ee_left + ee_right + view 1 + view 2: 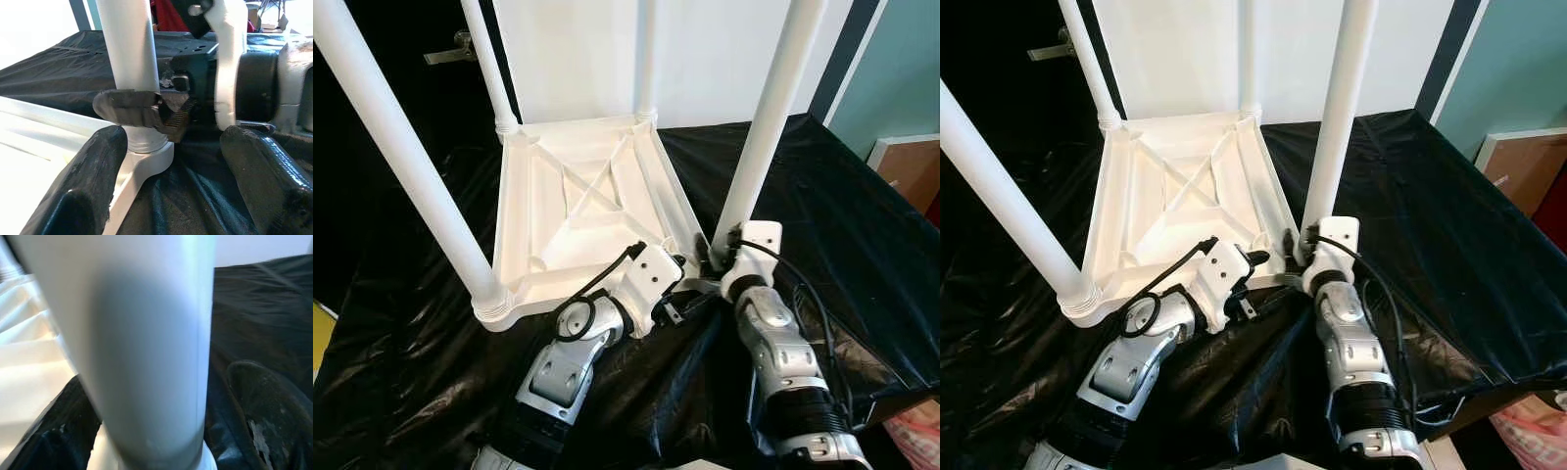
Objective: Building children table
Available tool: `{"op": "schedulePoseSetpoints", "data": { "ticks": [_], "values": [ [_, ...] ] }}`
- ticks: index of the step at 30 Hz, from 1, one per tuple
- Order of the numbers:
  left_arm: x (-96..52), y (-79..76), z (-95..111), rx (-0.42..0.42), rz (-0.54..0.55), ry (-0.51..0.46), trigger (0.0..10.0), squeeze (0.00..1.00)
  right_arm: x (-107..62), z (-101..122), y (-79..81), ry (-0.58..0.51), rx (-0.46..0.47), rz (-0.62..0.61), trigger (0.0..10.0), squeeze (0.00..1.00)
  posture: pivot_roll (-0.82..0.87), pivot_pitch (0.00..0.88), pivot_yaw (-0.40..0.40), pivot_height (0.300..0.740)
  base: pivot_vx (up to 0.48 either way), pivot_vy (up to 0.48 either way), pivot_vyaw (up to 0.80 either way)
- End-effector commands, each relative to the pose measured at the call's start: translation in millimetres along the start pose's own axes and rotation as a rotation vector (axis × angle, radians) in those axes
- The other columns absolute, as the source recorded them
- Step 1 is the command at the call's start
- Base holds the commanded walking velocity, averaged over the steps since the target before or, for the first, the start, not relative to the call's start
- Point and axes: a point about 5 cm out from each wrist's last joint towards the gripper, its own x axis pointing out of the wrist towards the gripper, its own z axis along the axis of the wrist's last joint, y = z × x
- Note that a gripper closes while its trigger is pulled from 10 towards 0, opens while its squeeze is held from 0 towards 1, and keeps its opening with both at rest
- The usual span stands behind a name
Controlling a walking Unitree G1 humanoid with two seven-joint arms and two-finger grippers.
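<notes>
A white children's table (578, 196) lies upside down on a black cloth, with its legs pointing up. My right gripper (715, 257) is open around the base of the near right leg (764, 127), just above its socket. In the right wrist view that leg (142, 347) sits between the black fingers (264, 401). My left gripper (173, 139) is open beside the same corner, its fingers (83, 186) on either side of the leg's socket (146, 152) without touching it. The near left leg (401, 157) stands screwed into its corner.
The black cloth (862, 225) covers the whole work surface, and its edge drops off at the right. A dark door with a handle (450, 49) is at the far left. A wooden cabinet (911, 166) and a pink bag (915, 431) are at the right.
</notes>
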Motion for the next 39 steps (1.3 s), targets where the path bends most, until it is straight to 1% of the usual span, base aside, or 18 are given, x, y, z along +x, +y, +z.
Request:
{"op": "schedulePoseSetpoints", "data": {
  "ticks": [1, 2, 3, 4, 6, 10, 11, 13, 19, 20, 21, 22, 23, 33, 34, 35, 38, 39],
  "values": [
    [-0.4, -0.1, 1, -0.006, 0.024, 0.0, 10.0, 0.0, -2.7, 3, -5.7, -0.014, 0.012, 0.069, 10.0, 1.0, -0.04, 0.0, -0.016, 0.74, 0.0, 0.0, 0.0],
    [-0.4, -0.1, 1, -0.006, 0.024, 0.0, 10.0, 0.0, -2.7, 3, -5.7, -0.014, 0.012, 0.069, 10.0, 1.0, -0.04, 0.0, -0.016, 0.74, 0.0, 0.0, 0.0],
    [-0.6, 0.2, 1, -0.006, 0.022, 0.001, 10.0, 0.0, -3.2, 5, -13.5, -0.015, -0.01, 0.121, 10.0, 1.0, -0.05, 0.0, -0.013, 0.74, 0.0, 0.0, 0.0],
    [-0.6, 0.6, 1, -0.006, 0.022, 0.002, 10.0, 0.0, -3.1, 5, -18.9, -0.011, -0.025, 0.158, 10.0, 0.0, -0.05, 0.0, -0.011, 0.74, 0.0, 0.0, 0.0],
    [-0.5, 1.1, 1, -0.006, 0.021, 0.002, 10.0, 0.0, -2.3, 6, -23.2, -0.009, -0.049, 0.196, 10.0, 0.0, -0.05, 0.0, -0.01, 0.74, 0.0, 0.0, 0.0],
    [0.7, 2.9, 2, -0.002, 0.016, 0.002, 10.0, 0.0, 7.3, 5, -27.8, 0.04, -0.154, 0.443, 10.0, 0.0, -0.05, 0.0, -0.002, 0.74, 0.0, 0.0, 0.0],
    [0.7, 2.9, 2, -0.002, 0.016, 0.002, 10.0, 0.0, 7.3, 5, -27.8, 0.04, -0.154, 0.443, 10.0, 0.0, -0.05, 0.0, -0.002, 0.74, 0.0, 0.0, 0.0],
    [1.2, 3.8, 3, 0.001, 0.015, 0.001, 10.0, 0.0, 14.7, 4, -24.5, 0.067, -0.177, 0.517, 10.0, 0.0, -0.05, 0.0, 0.0, 0.74, 0.0, 0.0, 0.0],
    [0.6, 4.7, 3, 0.004, 0.018, 0.003, 10.0, 0.0, 25.3, 3, -18.8, 0.1, -0.203, 0.577, 10.0, 0.0, -0.04, 0.0, -0.004, 0.74, 0.0, 0.0, 0.0],
    [0.2, 5.0, 3, 0.005, 0.021, 0.004, 10.0, 0.0, 28.2, 2, -16.7, 0.116, -0.214, 0.592, 4.8, 0.0, -0.03, 0.0, -0.007, 0.74, 0.0, 0.0, 0.0],
    [-0.1, 5.3, 3, 0.007, 0.025, 0.005, 10.0, 0.0, 30.2, 0, -15.4, 0.129, -0.227, 0.601, 2.6, 0.0, -0.02, 0.0, -0.011, 0.74, 0.0, 0.0, 0.0],
    [-0.4, 5.5, 3, 0.008, 0.028, 0.006, 10.0, 0.0, 31.7, -2, -14.9, 0.136, -0.235, 0.612, 2.6, 0.0, -0.02, 0.0, -0.011, 0.74, 0.0, 0.0, 0.0],
    [-1.0, 5.8, 3, 0.007, 0.032, 0.006, 10.0, 0.0, 32.2, -3, -15.1, 0.142, -0.235, 0.62, 0.0, 0.0, -0.02, 0.0, -0.012, 0.74, 0.0, 0.0, 0.0],
    [-4.2, 6.9, 2, 0.005, 0.048, 0.011, 10.0, 0.0, 31.4, -7, -21.6, 0.158, -0.222, 0.627, 0.0, 0.0, -0.01, 0.0, -0.021, 0.74, 0.0, 0.0, 0.0],
    [-5.1, 6.8, 2, 0.004, 0.051, 0.013, 10.0, 0.0, 30.9, -8, -23.4, 0.161, -0.216, 0.614, 10.0, 0.0, 0.0, 0.0, -0.021, 0.74, 0.0, 0.0, 0.0],
    [-6.4, 7.0, 1, 0.0, 0.055, 0.017, 10.0, 0.0, 29.5, -11, -24.9, 0.156, -0.192, 0.558, 10.0, 0.0, -0.01, 0.008, -0.019, 0.74, 0.0, 0.0, 0.0],
    [-6.9, 7.1, 1, -0.001, 0.056, 0.018, 10.0, 0.0, 29.3, -11, -25.1, 0.15, -0.191, 0.535, 10.0, 0.0, -0.01, 0.008, -0.019, 0.74, 0.0, 0.0, 0.0],
    [-7.6, 7.4, 1, -0.002, 0.056, 0.019, 10.0, 0.0, 29.4, -12, -25.4, 0.147, -0.181, 0.498, 10.0, 0.0, -0.01, 0.013, -0.018, 0.74, 0.0, 0.0, 0.0]
  ]
}}
